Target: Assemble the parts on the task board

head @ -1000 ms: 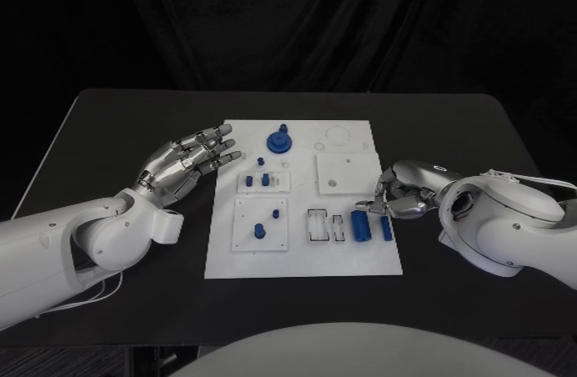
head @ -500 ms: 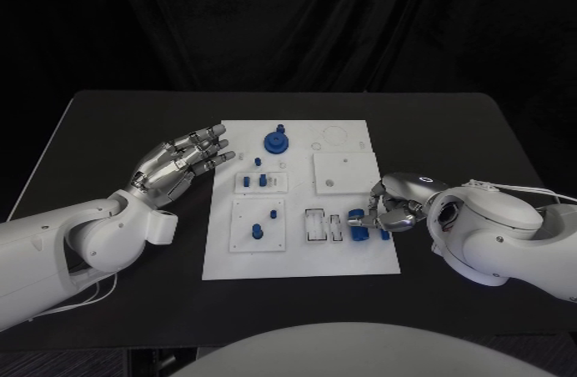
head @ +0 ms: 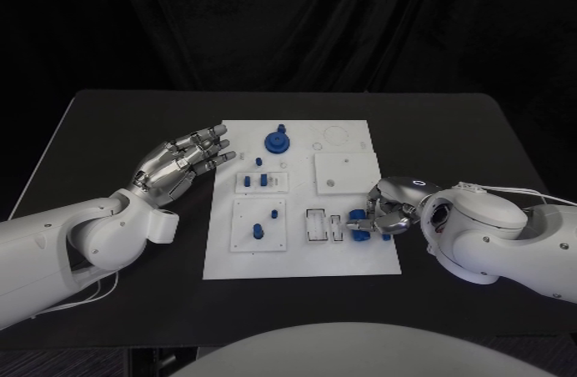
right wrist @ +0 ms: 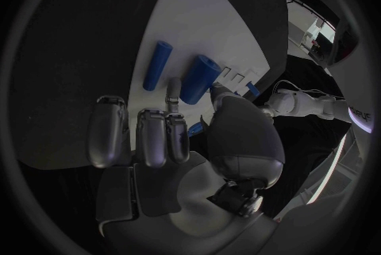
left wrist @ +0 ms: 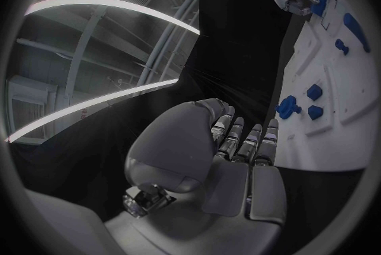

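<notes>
The white task board (head: 228, 260) lies mid-table, also seen as the task board (left wrist: 349, 134) past my left hand. My right hand (head: 387, 210) is low over the board's right front. Its thumb (right wrist: 226, 109) and a finger (right wrist: 173, 89) close around the larger blue cylinder (right wrist: 200, 77), which lies on the board (right wrist: 183, 20). A thinner blue cylinder (right wrist: 156, 65) lies beside it, untouched. My left hand (head: 187, 160) hovers at the board's left edge, fingers spread and holding nothing. A blue round part (head: 278, 142) and small blue pegs (head: 256, 180) stand farther back.
Two more blue pegs (head: 256, 231) stand in a white square plate (head: 241, 242) at the board's left front. A bare white square plate (head: 340, 173) sits just behind my right hand. Narrow slots (head: 316, 225) lie left of the cylinders. Black table (head: 108, 127) surrounds the board.
My right hand has moved forward and down onto the blue cylinders, and its thumb and finger have closed around the larger one. The left hand has stayed still.
</notes>
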Motion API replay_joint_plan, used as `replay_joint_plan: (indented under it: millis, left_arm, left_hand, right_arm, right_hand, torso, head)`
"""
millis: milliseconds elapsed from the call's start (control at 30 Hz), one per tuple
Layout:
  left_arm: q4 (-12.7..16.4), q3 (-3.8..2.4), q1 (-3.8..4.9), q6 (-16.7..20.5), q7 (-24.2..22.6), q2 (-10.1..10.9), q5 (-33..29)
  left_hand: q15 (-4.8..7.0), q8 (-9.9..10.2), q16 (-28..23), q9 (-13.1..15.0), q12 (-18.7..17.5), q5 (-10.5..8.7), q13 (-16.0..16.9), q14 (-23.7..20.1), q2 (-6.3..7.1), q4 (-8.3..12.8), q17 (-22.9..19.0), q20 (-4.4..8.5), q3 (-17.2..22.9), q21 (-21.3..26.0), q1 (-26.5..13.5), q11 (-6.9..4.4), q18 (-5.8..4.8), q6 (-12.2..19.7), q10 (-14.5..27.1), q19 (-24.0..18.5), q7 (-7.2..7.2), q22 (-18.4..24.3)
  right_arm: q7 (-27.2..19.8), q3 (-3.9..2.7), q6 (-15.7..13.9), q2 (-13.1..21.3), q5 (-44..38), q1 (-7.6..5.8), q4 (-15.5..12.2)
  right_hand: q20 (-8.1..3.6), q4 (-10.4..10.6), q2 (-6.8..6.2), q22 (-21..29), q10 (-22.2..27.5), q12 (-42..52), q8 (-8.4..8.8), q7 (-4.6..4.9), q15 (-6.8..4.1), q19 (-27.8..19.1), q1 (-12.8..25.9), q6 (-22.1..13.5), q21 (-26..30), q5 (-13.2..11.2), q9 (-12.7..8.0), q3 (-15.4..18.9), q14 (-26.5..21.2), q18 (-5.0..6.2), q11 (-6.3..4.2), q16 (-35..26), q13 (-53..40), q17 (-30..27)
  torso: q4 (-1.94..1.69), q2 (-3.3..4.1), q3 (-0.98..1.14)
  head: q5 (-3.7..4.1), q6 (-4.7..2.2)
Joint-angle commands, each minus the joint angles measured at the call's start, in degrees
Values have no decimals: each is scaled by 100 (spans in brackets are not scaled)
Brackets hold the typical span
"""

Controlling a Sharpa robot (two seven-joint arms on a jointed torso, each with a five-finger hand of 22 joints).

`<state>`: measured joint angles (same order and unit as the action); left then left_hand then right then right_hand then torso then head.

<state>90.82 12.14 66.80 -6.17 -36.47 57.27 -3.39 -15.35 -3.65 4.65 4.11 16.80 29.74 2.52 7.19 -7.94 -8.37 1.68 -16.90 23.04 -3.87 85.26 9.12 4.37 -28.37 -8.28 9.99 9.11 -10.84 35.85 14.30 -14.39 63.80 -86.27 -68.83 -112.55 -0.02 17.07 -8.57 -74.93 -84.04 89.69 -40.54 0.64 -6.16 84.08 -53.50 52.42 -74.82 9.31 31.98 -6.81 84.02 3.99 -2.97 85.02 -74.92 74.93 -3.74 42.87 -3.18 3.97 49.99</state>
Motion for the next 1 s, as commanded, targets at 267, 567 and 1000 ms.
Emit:
replay_joint_plan:
  millis: [267,567,1000]
  left_arm:
    - [-14,-4,-3,-111,14,-16,-24]
    - [-35,-4,-9,-138,50,-26,-24]
    - [-29,-4,-15,-147,69,-34,-24]
  left_hand:
    - [-9,-38,35,6,29,25,9,40,62,1,6,5,27,-25,4,14,-40,-46,-27,27,70,-2]
    - [-11,-38,38,6,32,24,9,43,64,1,7,6,30,-24,4,21,-40,-45,-29,26,75,0]
    - [-16,-39,44,8,40,24,10,48,64,1,8,6,40,-27,4,35,-38,-57,-36,33,86,-5]
  right_arm:
    - [83,1,538,-130,-1,121,151]
    - [-139,0,150,-145,205,136,135]
    - [-508,-8,-530,-19,1041,110,-175]
  right_hand:
    - [-53,-38,164,-1054,-596,31,159,-25,-71,204,-288,85,46,1435,136,-214,377,-54,-52,-68,-1508,277]
    - [-117,-175,58,-1071,-596,31,117,-120,-142,216,-847,166,-40,3481,429,-769,392,-67,-139,-39,-1508,335]
    - [-163,-78,-27,-1078,-596,31,7,-174,-185,222,-602,244,-104,3407,864,-1052,405,-75,-190,1,-1508,402]
  torso:
    - [0,-6,-1]
    - [3,-5,2]
    - [18,8,8]
  head:
    - [-54,1]
    - [-81,1]
    - [-120,1]
